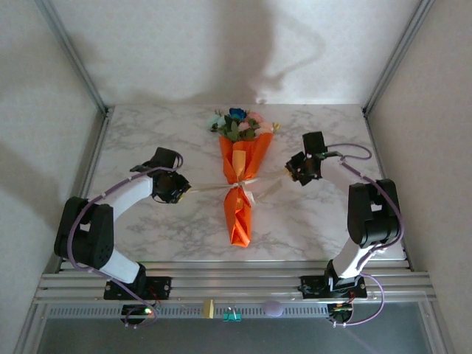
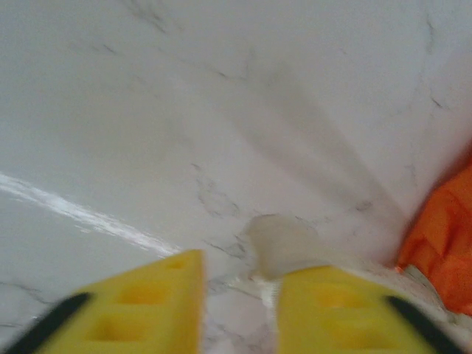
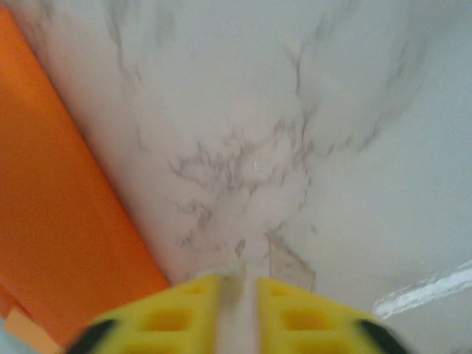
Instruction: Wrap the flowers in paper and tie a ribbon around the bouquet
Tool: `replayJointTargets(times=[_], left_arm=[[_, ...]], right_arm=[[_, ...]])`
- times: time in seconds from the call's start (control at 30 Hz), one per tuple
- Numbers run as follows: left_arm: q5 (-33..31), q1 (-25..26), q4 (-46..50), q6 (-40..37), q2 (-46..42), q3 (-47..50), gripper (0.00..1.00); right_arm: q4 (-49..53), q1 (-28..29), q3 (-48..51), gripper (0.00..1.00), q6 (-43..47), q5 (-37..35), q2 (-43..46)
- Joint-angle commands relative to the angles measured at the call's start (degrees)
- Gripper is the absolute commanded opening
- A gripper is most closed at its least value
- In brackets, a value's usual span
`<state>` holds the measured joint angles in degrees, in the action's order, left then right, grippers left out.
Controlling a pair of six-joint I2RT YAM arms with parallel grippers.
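— Starting at the left: where was the left gripper (image 1: 182,190)?

— Just left of the bouquet (image 1: 240,173), low over the marble table (image 1: 147,221), level with the bouquet's waist and pointing at it. In the wrist view its yellow fingers (image 2: 147,302) stood plainly apart, gripping nothing. The left end of the ribbon (image 1: 214,186) was up off the table right at the gap, close to the inner edge of one finger. Whether it touched that finger, I could not tell.

— And the bouquet itself?

— It lay flat in the middle of the table. The flowers (image 1: 242,124) were at its far end, pink, white and blue above green leaves. The orange paper (image 1: 237,217) was wrapped round the stems as a cone, narrowing to a folded point at the near end. The ribbon crossed the cone at its waist in a knot, with a tail running out to each side and short loose ends lying toward the point.

— Then the right side?

— The right gripper (image 1: 295,168) sat just right of the bouquet, a little beyond its waist, also aimed at it. The ribbon's right tail ran up to its tips. In its wrist view the fingers were parted by only a narrow slot, with a pale strip showing in it. The picture was too blurred to say whether the pads pressed that strip.

— So was either one clenched?

— No. The left was released, and the right was slightly parted.
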<state>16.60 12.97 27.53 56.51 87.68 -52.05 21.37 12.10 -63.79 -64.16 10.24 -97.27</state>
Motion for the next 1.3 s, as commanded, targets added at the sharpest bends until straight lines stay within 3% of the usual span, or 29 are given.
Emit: replayJointTargets(times=[0.0,0.03,0.17,0.23,0.33,0.37,0.4,0.43,0.5,0.53,0.6,0.77,1.0,1.1,1.17,1.27], left_arm=[[-5.7,-1.6,5.3,-1.5,-2.8,-2.7,0.9],[-6.6,-1.7,5.3,-1.9,-4.5,-3.2,1.0],[-11.4,-5.1,2.7,-4.0,-12.9,-3.8,1.0],[-17.0,-6.4,1.5,-6.1,-16.3,-4.4,1.0],[-38.4,-5.4,2.4,-7.1,-20.2,-4.4,1.0],[-48.4,-4.7,2.8,-5.8,-20.8,-3.0,1.0],[-54.2,-4.7,0.0,-8.6,-21.1,-0.7,1.0],[-55.9,-4.7,-5.1,-16.0,-22.0,2.3,1.0],[-52.0,-4.7,-25.3,-38.6,-23.7,11.9,1.0],[-52.9,-5.1,-30.1,-40.4,-23.9,15.1,1.0],[-47.1,-8.3,-39.0,-43.5,-24.0,21.8,1.0],[-37.3,-12.6,-52.5,-42.3,-18.7,28.9,1.0],[-23.8,-21.0,-84.8,-41.7,-8.0,35.6,1.0],[-20.7,-22.3,-97.0,-44.5,-5.7,39.5,1.0],[-19.7,-22.3,-98.9,-44.7,-6.6,41.1,1.0],[-20.2,-22.3,-105.7,-44.7,-7.1,45.1,1.0]], right_arm=[[8.0,-1.4,-4.1,0.99,6.2,-10.9,5.6],[8.4,-1.4,-3.4,0.99,7.9,-12.8,8.4],[12.8,-4.7,-3.4,0.99,17.7,-17.6,18.2],[15.0,-4.8,-4.1,0.99,24.5,-22.7,21.9],[16.8,-5.0,-0.6,0.99,28.3,-35.1,26.0],[11.0,-4.9,4.6,0.99,34.4,-36.8,28.2],[2.1,-4.9,11.2,0.99,41.7,-36.0,30.8],[-7.0,-5.0,17.2,0.99,47.6,-35.0,32.8],[-26.9,-4.9,30.9,0.99,54.9,-33.2,36.2],[-34.2,-4.8,35.5,0.99,56.6,-32.6,36.8],[-42.0,-4.8,41.0,0.99,58.2,-32.1,35.5],[-48.1,-4.9,41.8,0.99,54.4,-27.7,27.2],[-62.4,-5.5,40.0,0.99,63.7,-21.9,15.4],[-75.0,-6.6,45.3,0.99,64.0,-17.1,11.8],[-88.1,-6.6,49.8,0.99,64.7,-16.9,7.7],[-87.1,-6.7,50.3,0.99,63.6,-19.0,8.8]])
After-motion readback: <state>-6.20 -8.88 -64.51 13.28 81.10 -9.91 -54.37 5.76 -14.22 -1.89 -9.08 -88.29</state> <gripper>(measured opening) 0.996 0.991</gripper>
